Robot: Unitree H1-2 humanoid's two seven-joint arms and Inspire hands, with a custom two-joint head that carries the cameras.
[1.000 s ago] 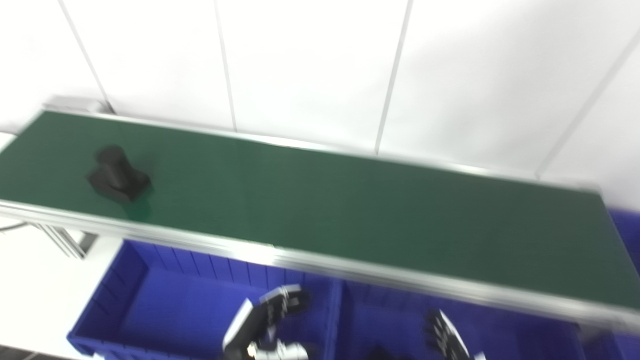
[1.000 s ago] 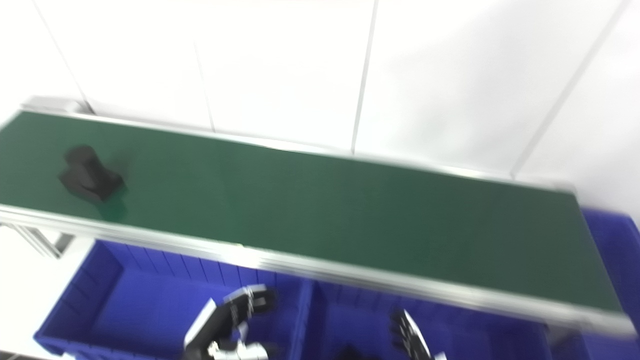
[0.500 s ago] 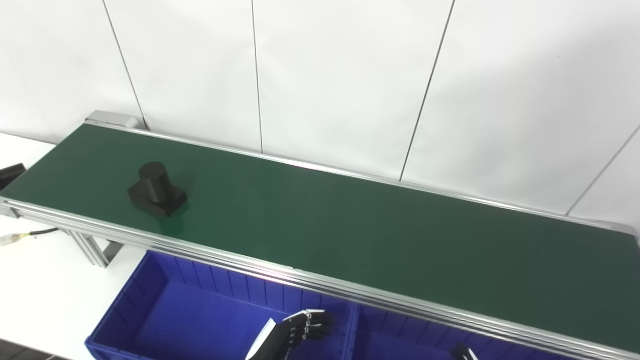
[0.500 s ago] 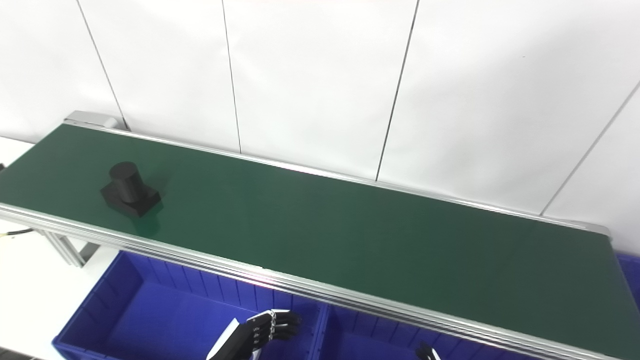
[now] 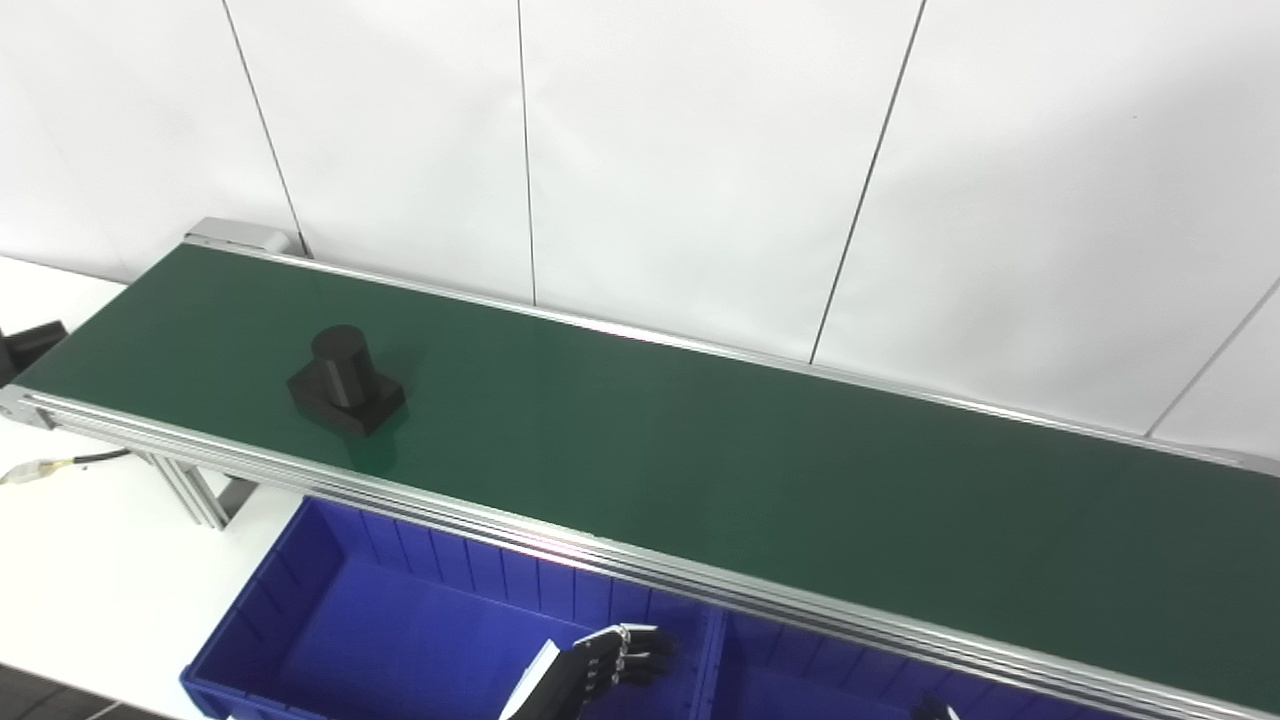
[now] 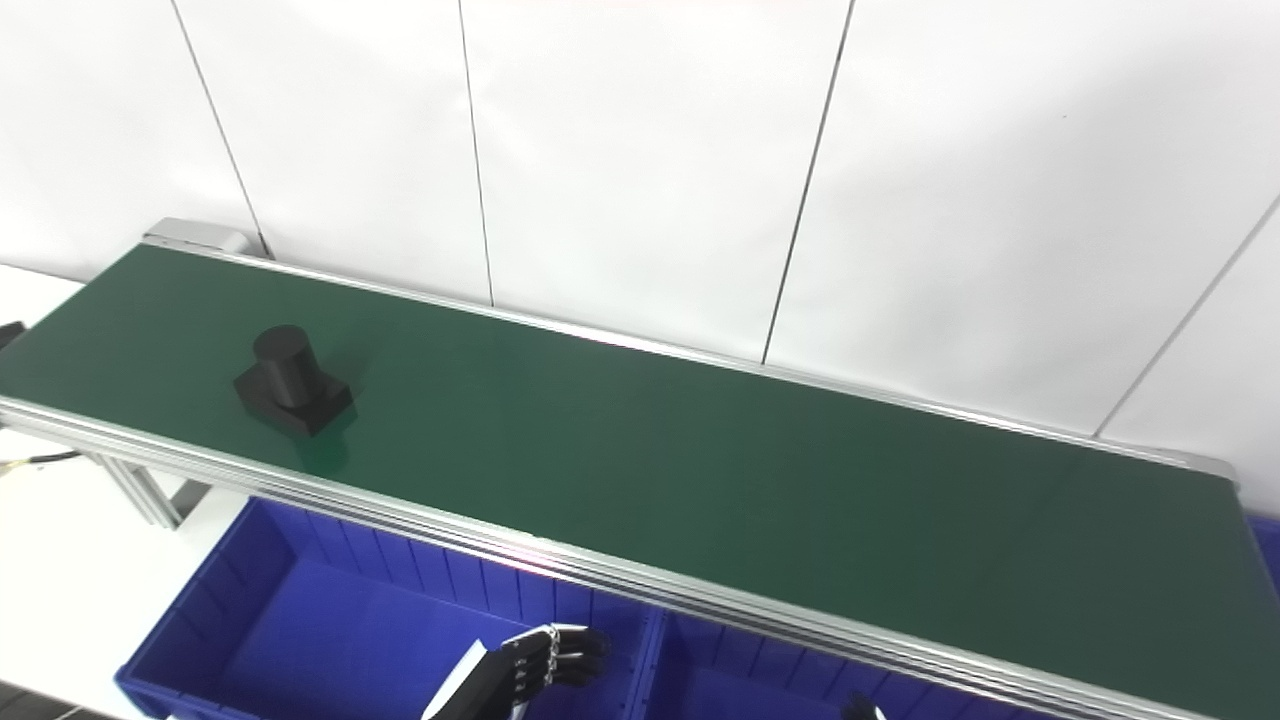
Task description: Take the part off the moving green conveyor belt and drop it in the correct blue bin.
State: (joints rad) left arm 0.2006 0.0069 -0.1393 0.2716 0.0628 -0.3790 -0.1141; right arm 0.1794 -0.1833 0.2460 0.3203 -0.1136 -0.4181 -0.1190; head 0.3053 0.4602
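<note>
While seemingly bare, left bin [image 5: 330, 600]

We look down from our head over the green conveyor belt [image 5: 700, 470], which runs slantwise across both views from upper left to lower right, with the white wall [image 5: 680, 150] behind it. Both eyes sit at middling range and share nearly the whole belt. The right eye stands a little to the side, so it shows the belt's right end [image 6: 1225, 475], which the left eye cuts off.
</note>
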